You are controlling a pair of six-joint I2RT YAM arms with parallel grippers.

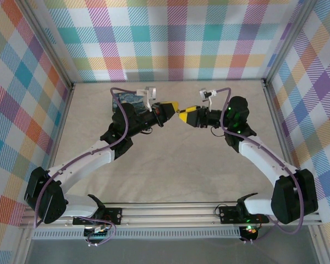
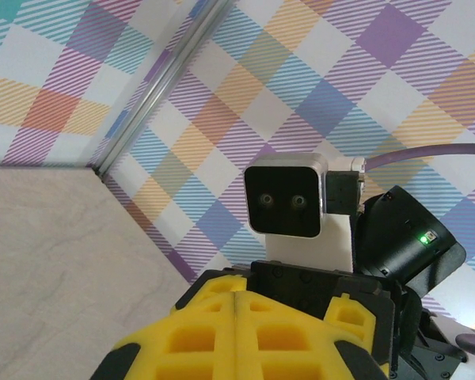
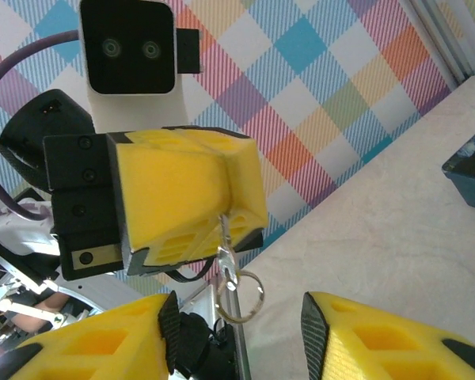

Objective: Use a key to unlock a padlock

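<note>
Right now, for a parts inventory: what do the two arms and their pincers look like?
The left arm and right arm have white links, black joints, purple cables. The left pincer and right pincer have yellow ribbed fingers on black mounts.

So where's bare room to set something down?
Bare: the table's near middle, between the left arm and right arm, and its far right corner. Crowded: where left gripper and right gripper nearly meet, and by the blue box.

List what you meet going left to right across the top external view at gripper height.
dark-blue box → left gripper, pinching the key → right gripper, jaws apart.
</note>
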